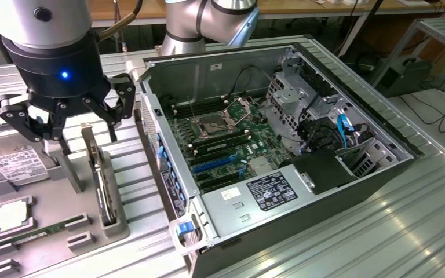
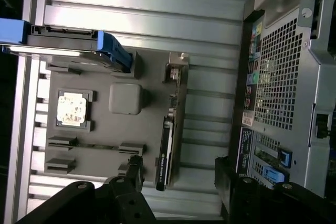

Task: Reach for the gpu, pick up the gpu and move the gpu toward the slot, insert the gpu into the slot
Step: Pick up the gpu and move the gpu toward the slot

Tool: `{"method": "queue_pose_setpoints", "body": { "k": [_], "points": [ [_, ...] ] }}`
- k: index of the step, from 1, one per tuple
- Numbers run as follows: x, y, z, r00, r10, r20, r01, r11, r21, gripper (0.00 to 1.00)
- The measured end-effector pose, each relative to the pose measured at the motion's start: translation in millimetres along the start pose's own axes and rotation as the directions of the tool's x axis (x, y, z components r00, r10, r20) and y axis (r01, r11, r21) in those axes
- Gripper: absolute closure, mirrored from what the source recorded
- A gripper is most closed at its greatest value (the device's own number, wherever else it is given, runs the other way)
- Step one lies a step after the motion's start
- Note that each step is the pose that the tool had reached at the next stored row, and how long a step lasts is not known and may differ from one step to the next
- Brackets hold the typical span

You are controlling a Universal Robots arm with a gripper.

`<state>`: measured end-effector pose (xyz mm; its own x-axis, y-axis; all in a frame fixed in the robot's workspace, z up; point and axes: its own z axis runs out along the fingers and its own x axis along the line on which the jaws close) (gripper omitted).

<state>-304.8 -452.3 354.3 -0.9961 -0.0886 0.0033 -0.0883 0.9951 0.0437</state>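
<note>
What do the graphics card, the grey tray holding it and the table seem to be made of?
Graphics card: dark matte circuit board, with a pale end bracket that looks like bare metal.
Grey tray: probably moulded or printed plastic, judging by its matte, uniform colour and soft edges.
Table: likely aluminium, going by the brushed, ribbed slats reflecting light.

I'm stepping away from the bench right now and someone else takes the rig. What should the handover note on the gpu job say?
The gripper is open, holds nothing, and hangs just above the gpu without touching it.
The gpu stands on edge in its holder on the grey parts tray, on the exterior view's left of the open computer case.
The slot is blue, sits on the motherboard inside the case, and has no card in it.
Done: the gripper is positioned over the gpu.
Left: grasp, carry to the slot, insertion.
</note>
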Motion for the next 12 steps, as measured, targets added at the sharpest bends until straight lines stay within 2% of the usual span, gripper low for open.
{"method": "queue_pose_setpoints", "body": {
  "k": [3, 12],
  "points": [
    [0.3, -0.2, 4.5, 0.9997, 0.024, 0.0015, -0.024, 0.9997, 0.0000, 0.34],
    [0.5, -1.2, 15.5, 0.9997, 0.024, 0.0016, -0.024, 0.9997, 0.0001, 0.34]
  ]
}}
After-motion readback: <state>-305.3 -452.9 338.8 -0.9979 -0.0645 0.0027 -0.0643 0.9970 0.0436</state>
